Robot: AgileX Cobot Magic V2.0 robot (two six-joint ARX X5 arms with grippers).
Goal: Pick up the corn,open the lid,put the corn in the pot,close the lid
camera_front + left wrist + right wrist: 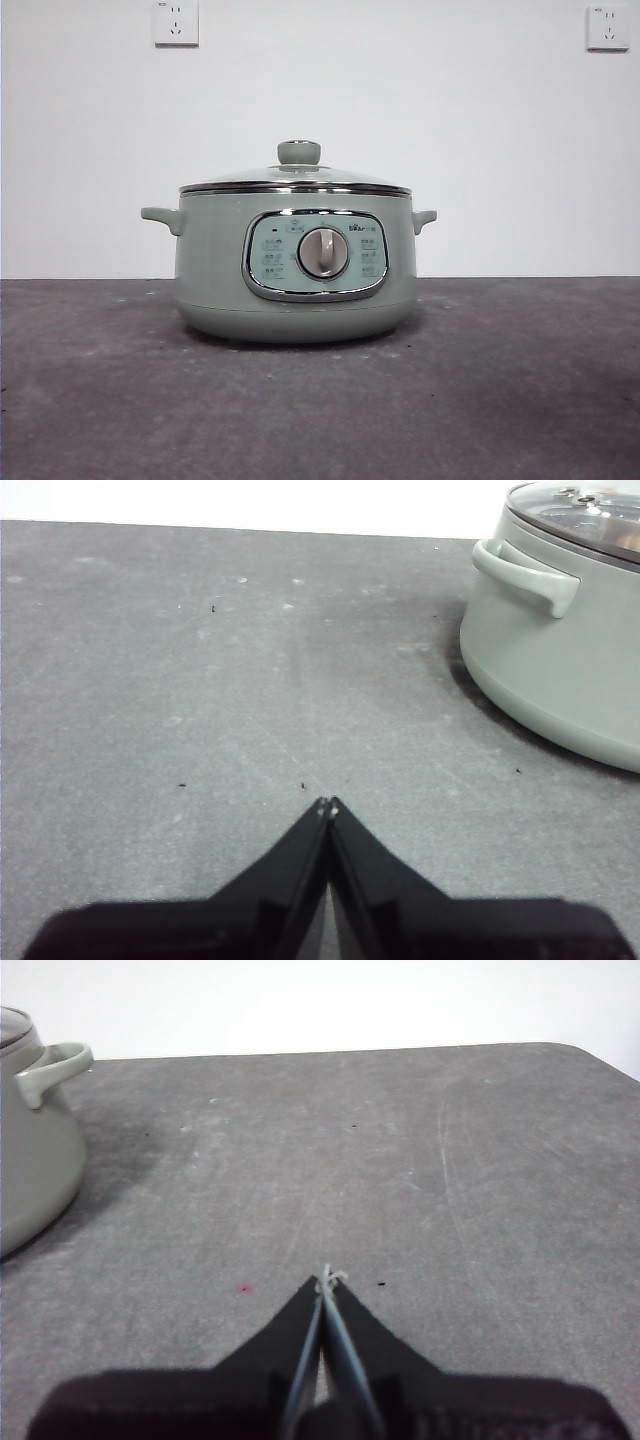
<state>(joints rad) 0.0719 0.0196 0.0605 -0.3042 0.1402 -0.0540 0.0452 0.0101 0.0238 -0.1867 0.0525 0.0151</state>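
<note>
meanwhile the lid [296, 180] sits on the pot [215, 270]; left claw [327, 804] and right claw [327, 1280] closed, empty.

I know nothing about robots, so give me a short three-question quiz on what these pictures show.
1. True or false: the lid sits closed on the pot.
2. Multiple choice: the left hand is (A) shut on the pot's handle, (B) shut with nothing in it, over the bare table, (C) wide open above the lid.
3. Fill in: in the right wrist view, the right hand is shut and the corn is ____.

Key: 1 true. 2 B. 3 not visible; no view shows it.
</note>
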